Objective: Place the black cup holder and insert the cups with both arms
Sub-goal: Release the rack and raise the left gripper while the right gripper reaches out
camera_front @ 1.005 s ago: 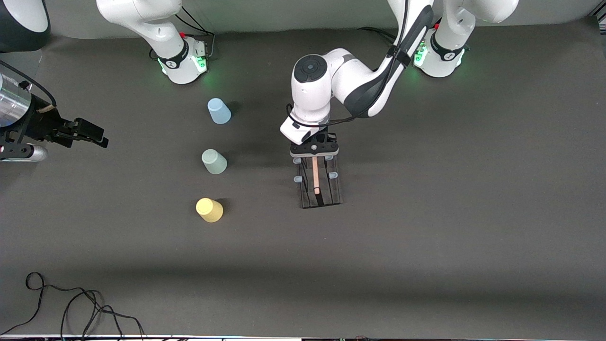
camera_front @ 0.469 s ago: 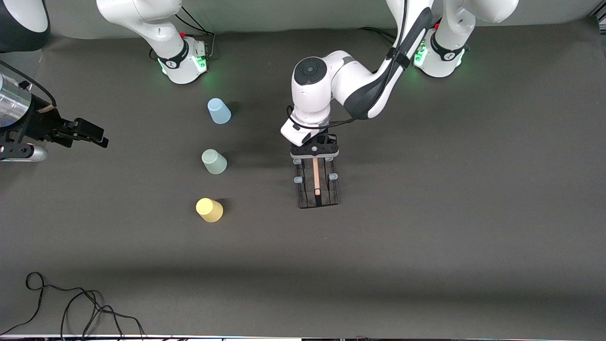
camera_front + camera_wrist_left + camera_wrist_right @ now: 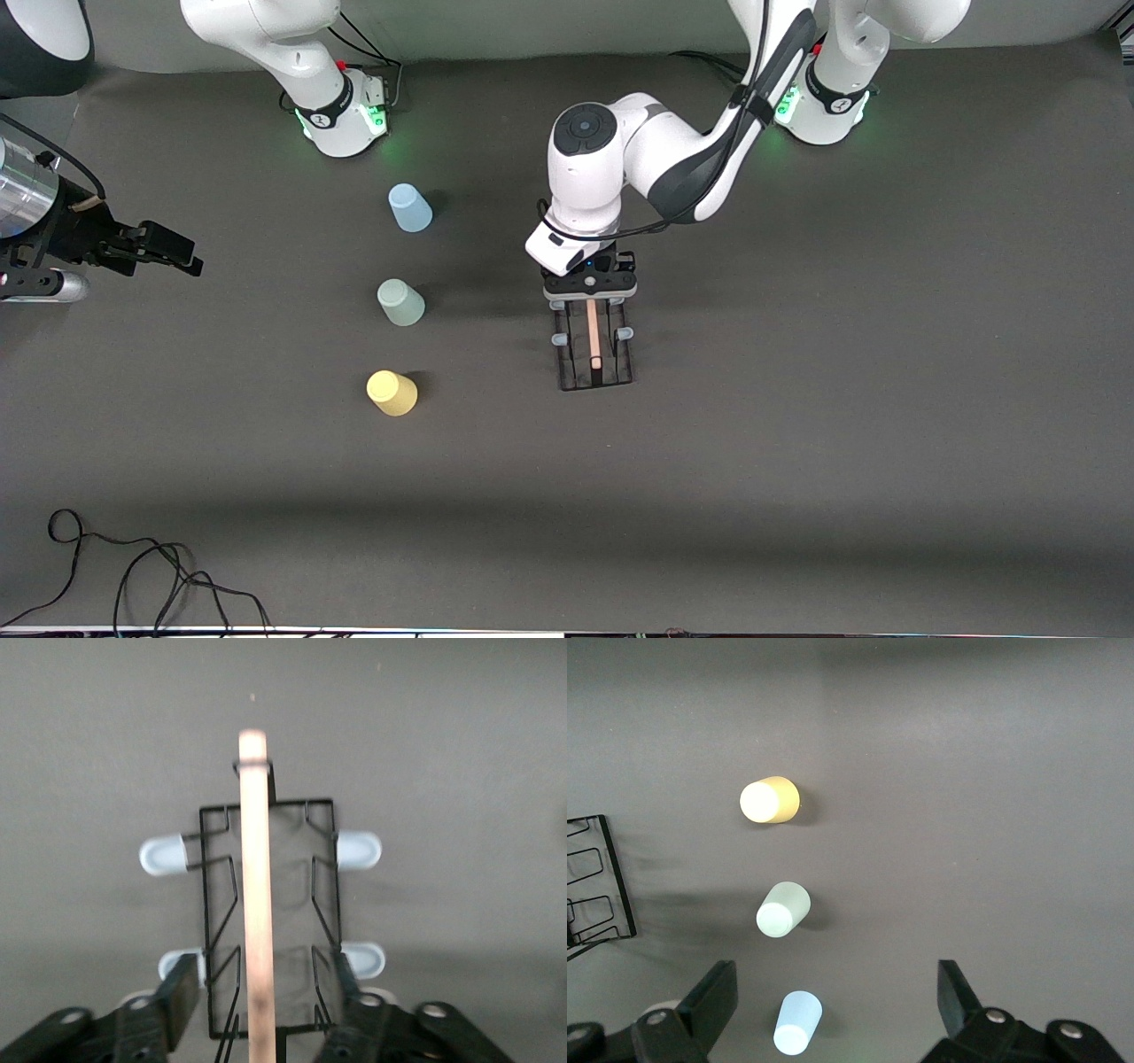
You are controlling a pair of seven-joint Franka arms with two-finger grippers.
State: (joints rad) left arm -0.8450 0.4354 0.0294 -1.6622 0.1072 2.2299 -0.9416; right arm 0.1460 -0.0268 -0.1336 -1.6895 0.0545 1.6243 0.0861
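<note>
The black cup holder (image 3: 595, 359) lies on the table with its wooden rod handle (image 3: 257, 886) on top and whitish prong caps (image 3: 161, 855) at its sides. My left gripper (image 3: 589, 283) is right over the end of the holder farther from the front camera. It is open, with a finger (image 3: 182, 992) on each side of the rod, not touching it. The light blue cup (image 3: 409, 208), pale green cup (image 3: 400, 302) and yellow cup (image 3: 392, 392) stand in a row toward the right arm's end. My right gripper (image 3: 837, 1010) waits open and empty high above the blue cup (image 3: 797, 1023).
Black cables (image 3: 133, 567) lie near the table's front edge at the right arm's end. The two green-lit arm bases (image 3: 341, 120) stand along the edge farthest from the front camera. A corner of the cup holder (image 3: 594, 886) shows in the right wrist view.
The cup holder's near end shifted slightly toward the right arm's end, then settled. The left gripper moved very little. The right arm and the cups have not moved.
</note>
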